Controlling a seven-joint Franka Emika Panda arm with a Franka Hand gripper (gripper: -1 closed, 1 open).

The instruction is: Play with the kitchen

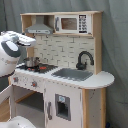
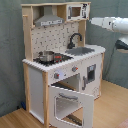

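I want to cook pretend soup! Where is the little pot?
Find the toy kitchen of pale wood and white panels. On its counter, the stovetop sits beside the grey sink, under the hood. The pot is the small shiny metal one standing there.

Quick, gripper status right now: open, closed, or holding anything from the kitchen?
Gripper: cannot be told. Only the white arm shows beside the kitchen; its tip isn't clear in either exterior view.

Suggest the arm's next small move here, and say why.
Probably reach forward, staying high, toward the microwave: the arm is up beside it, touching nothing.
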